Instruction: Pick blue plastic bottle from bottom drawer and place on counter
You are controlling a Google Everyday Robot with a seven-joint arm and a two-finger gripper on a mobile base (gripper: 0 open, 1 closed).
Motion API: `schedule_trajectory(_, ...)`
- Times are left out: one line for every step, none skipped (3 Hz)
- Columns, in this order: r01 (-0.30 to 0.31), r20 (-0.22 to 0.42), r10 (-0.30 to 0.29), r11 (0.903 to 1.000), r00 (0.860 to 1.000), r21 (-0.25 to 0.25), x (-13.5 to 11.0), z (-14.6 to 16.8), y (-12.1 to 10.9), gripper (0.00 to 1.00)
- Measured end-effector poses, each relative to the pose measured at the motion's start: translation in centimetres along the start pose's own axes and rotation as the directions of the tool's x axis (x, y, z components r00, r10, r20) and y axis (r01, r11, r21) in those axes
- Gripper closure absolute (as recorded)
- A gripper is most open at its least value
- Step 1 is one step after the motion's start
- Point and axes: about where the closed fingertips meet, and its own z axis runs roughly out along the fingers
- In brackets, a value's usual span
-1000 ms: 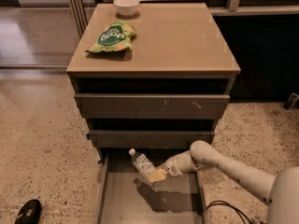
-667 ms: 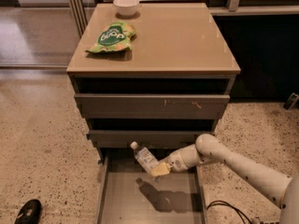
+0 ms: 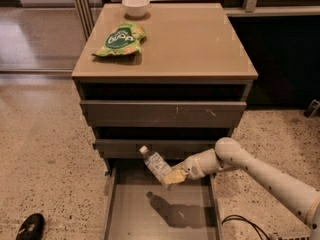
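Counter (image 3: 200, 44): snack bag (image 3: 120, 39), bowl (image 3: 136, 5).
Your gripper (image 3: 175, 177) clamps the blue plastic bottle (image 3: 155, 162) (tilted) over the bottom drawer (image 3: 109, 209), near the middle drawer front (image 3: 120, 147).

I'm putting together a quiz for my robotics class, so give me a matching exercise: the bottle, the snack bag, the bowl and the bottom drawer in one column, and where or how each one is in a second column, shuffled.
Things:
1. blue plastic bottle
2. green snack bag
3. white bowl
4. bottom drawer

Places or states:
a. pulled open
b. tilted, cap up and to the left, clamped in the gripper above the drawer floor
c. upright at the back edge of the counter
d. lying flat on the left side of the counter

Pairs: 1-b, 2-d, 3-c, 4-a
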Motion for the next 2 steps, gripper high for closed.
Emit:
schedule_trajectory(0.034, 0.012, -0.033, 0.9987, 0.999, -0.037, -1.3, -1.5, 2.7, 1.0)
schedule_trajectory(0.068, 0.066, -0.063, 0.9957, 0.996, -0.063, -3.4, -4.6, 5.6, 1.0)
